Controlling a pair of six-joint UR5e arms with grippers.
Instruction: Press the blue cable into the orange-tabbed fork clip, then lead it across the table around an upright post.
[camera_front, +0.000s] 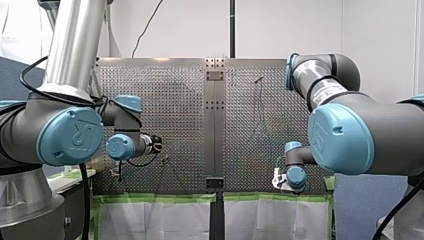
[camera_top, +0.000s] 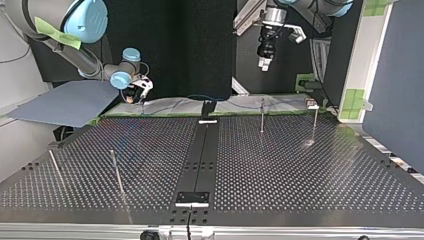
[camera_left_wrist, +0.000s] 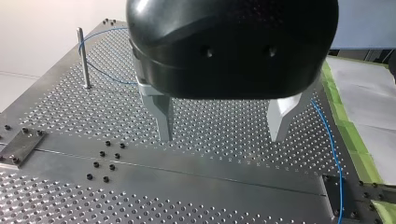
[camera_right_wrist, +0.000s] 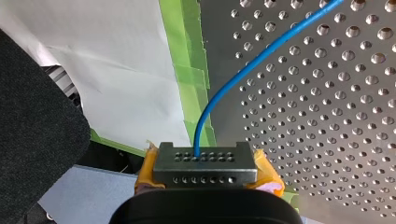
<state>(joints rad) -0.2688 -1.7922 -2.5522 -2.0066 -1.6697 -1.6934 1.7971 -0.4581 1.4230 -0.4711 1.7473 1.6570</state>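
Your right gripper (camera_right_wrist: 204, 161) is pinched closed on the blue cable (camera_right_wrist: 243, 74). The cable leads out from between its yellow-padded fingers and runs over the perforated table (camera_right_wrist: 327, 116), just beside the green tape (camera_right_wrist: 187, 70) at its edge. Your left gripper (camera_left_wrist: 223, 126) hangs above the table with its metal fingers (camera_left_wrist: 163, 116) spread wide and nothing between them. Ahead of it you see the cable bend close by an upright post (camera_left_wrist: 84, 56); beside it, the cable follows the taped edge.
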